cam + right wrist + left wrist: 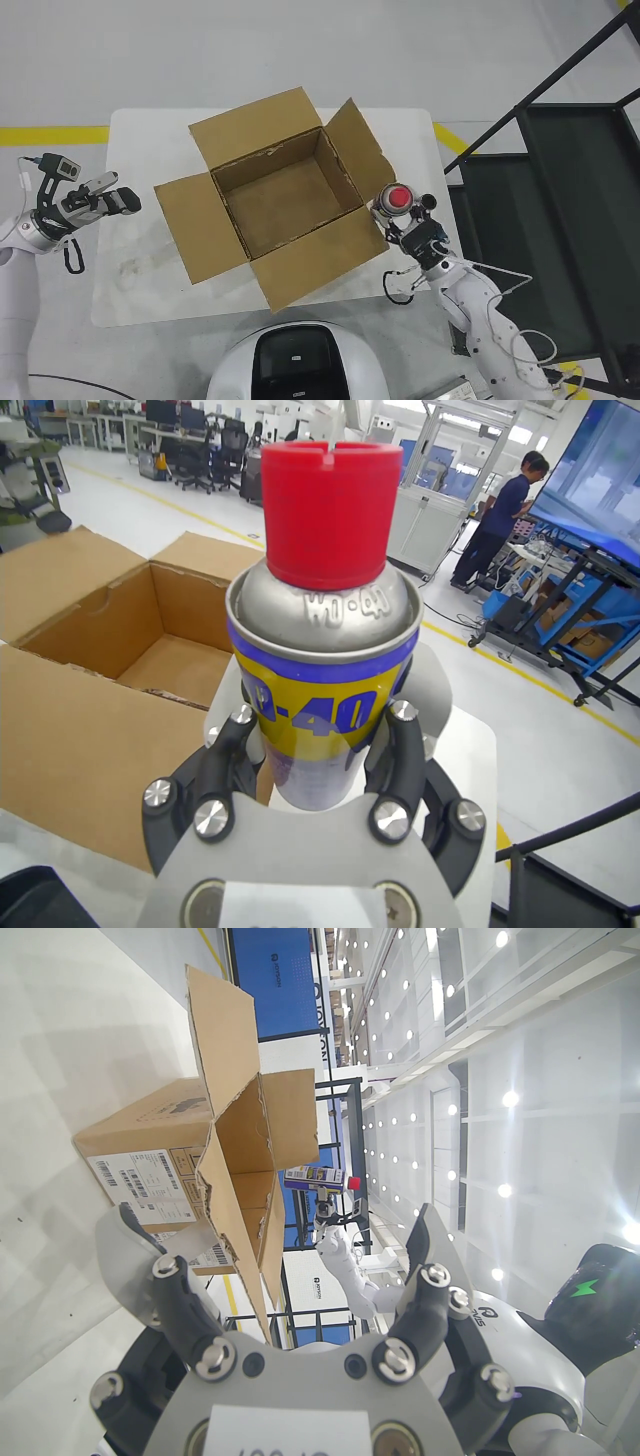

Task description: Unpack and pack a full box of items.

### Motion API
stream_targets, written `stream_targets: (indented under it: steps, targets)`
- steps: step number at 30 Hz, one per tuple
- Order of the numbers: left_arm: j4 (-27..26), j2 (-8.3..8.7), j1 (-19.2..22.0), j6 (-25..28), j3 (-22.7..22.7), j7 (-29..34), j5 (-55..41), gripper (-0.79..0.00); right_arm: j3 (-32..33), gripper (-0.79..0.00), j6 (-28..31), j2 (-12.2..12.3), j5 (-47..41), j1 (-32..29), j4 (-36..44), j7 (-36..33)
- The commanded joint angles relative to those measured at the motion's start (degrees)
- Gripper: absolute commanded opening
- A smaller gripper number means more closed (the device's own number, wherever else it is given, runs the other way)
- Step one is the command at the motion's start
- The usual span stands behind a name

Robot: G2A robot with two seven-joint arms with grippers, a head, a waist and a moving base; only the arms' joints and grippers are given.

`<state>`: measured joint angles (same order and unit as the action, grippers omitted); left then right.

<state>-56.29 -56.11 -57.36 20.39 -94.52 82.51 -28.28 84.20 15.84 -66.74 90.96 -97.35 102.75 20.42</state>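
Now, with our right gripper (325, 725) pinching the spray can (320, 640) upright just right of centre, beside a flap (358, 140) of the empty box (285, 200), we had best carry it clear over that flap and lower it straight in, our left gripper (115, 192) hanging spread-fingered at the left edge.

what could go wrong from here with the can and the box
1. The spray can in the right hand sits just outside the cardboard box; swinging it in may clip the raised flap.
2. The can is smooth and round, so it might twist or slip.
3. The left hand is open, away from the box, so a bump could shift it.
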Motion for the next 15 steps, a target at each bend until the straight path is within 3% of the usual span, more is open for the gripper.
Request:
stream_targets:
  steps: [1, 5, 9, 15]
  targets:
    - [0.0, 0.0, 0.0, 0.0, 0.0, 0.0, 0.0, 0.0, -0.2, -0.785, -0.8, 0.0, 1.3, -0.1, 1.0, -2.6]
    - [0.0, 0.0, 0.0, 0.0, 0.0, 0.0, 0.0, 0.0, 0.4, -0.785, -0.9, 0.2, 3.4, -2.0, 4.9, -6.7]
    - [0.0, 0.0, 0.0, 0.0, 0.0, 0.0, 0.0, 0.0, 1.8, -0.785, -0.4, 0.4, 3.8, -3.3, 8.9, -6.2]
    - [0.0, 0.0, 0.0, 0.0, 0.0, 0.0, 0.0, 0.0, 0.8, -0.785, 1.6, 0.5, 5.2, -0.4, 11.1, -6.0]
